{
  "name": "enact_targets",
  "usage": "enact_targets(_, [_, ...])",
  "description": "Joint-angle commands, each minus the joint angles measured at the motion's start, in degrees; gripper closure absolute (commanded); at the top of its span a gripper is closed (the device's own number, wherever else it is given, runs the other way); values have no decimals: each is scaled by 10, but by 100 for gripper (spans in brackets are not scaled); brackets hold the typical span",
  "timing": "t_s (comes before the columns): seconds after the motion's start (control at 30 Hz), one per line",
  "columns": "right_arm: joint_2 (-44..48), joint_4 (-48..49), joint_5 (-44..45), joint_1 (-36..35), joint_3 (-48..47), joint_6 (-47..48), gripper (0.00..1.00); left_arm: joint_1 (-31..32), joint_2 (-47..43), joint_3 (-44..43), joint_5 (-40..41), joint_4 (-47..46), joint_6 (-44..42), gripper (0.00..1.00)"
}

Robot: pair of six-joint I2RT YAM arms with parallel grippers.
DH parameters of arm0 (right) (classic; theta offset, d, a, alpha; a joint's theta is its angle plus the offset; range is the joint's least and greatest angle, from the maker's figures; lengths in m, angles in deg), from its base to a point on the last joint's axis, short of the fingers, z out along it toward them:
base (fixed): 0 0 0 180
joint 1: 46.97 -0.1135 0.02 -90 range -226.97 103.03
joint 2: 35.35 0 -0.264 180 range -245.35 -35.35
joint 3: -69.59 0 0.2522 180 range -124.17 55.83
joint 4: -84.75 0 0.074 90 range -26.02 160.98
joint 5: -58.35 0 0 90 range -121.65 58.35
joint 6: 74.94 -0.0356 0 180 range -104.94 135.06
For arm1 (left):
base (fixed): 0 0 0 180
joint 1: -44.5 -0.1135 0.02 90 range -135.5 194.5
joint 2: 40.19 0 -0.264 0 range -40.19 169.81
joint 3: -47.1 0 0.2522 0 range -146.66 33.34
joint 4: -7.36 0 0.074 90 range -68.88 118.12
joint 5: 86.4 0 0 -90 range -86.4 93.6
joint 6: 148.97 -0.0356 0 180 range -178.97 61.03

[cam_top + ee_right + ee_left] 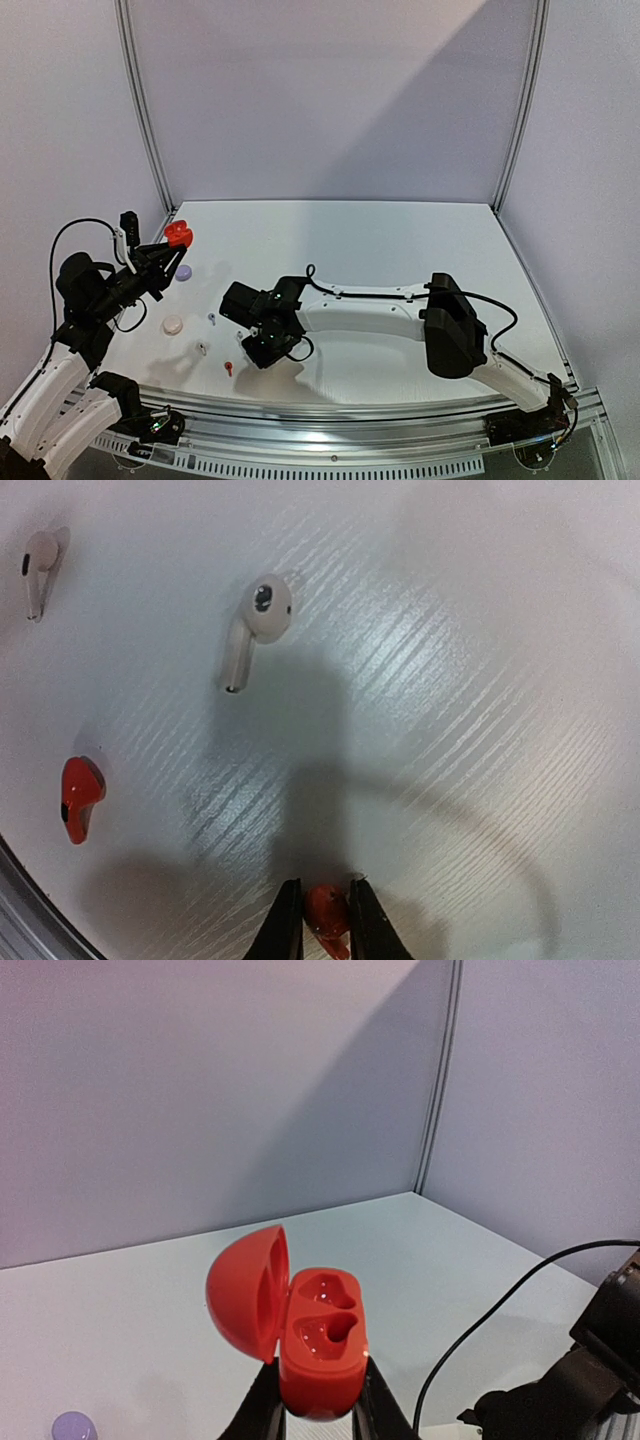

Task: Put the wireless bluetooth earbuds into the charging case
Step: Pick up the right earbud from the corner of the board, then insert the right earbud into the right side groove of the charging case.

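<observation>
**Left and right wrist views.** The left jaws grasp the red charging case (320, 1345), lifted, with its lid open toward 9 o'clock and 2 wells showing. The right jaws clench the held red earbud (325, 910) at 6 o'clock, close to the worktop (480, 680). We see a 2nd red earbud (80, 798) lying at 9 o'clock, a pale earbud (255, 625) at 11 o'clock, and a 2nd pale earbud (38, 560) at 10 o'clock.

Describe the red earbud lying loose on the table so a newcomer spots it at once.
Start at the table's near edge, just left of the right gripper. The loose red earbud lies there, closest to the rail. Its neighbours are pale earbuds; the only other red one sits pinched in that gripper.
</observation>
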Motion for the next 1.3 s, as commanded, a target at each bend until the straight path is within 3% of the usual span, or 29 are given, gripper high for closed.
enact_targets(0.0, [1, 0, -17, 5, 16, -2, 96, -5, -5, 9, -5, -8, -6, 100])
enact_targets(0.37, [151, 148, -8, 56, 86, -10, 95, -5, 6, -7, -27, -8, 3, 100])
enact_targets(0.67, [270, 354, 5, 64, 84, 87, 96, -4, 85, -56, -118, -66, -16, 100])
enact_targets(0.77, [283, 429, -11, 64, 82, 112, 99, 11, 107, -73, -159, -100, -35, 100])
enact_targets(1.0, [278, 589, -76, 57, 81, 125, 100, 70, 97, -96, -151, -124, -75, 100])
enact_targets(1.27, [278, 643, -119, 28, 86, 182, 100, 84, 85, -100, -126, -166, -72, 100])
